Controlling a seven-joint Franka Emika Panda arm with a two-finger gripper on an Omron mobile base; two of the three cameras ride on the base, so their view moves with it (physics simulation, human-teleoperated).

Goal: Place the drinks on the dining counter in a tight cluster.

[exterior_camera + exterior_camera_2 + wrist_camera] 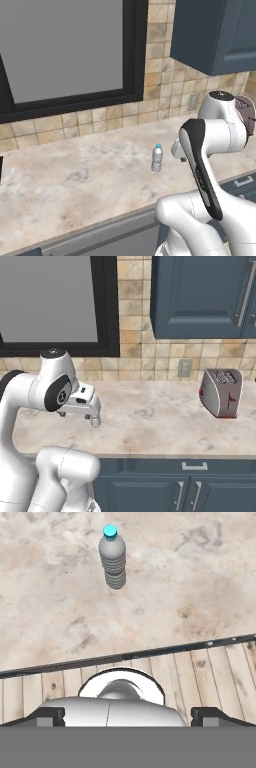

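One of the drinks, a small clear water bottle [157,158] with a blue cap, stands upright on the marble counter [75,185] that runs along the tiled wall under the window. In the hand view the bottle [113,558] is ahead and a little left of centre, well clear of the fingers. My gripper [129,716] hangs above the counter's front edge, open wide with nothing between its dark fingertips [50,715]. In the right base view my hand [82,400] hovers over the counter with the bottle's lower part showing just below it. The dining counter is out of view.
A silver toaster [220,392] stands at the right end of the counter under dark blue wall cabinets [200,296]. A dark-framed window [65,50] is behind the bottle. Wooden floor [200,672] lies below the counter edge, and blue drawers [195,481] are under it.
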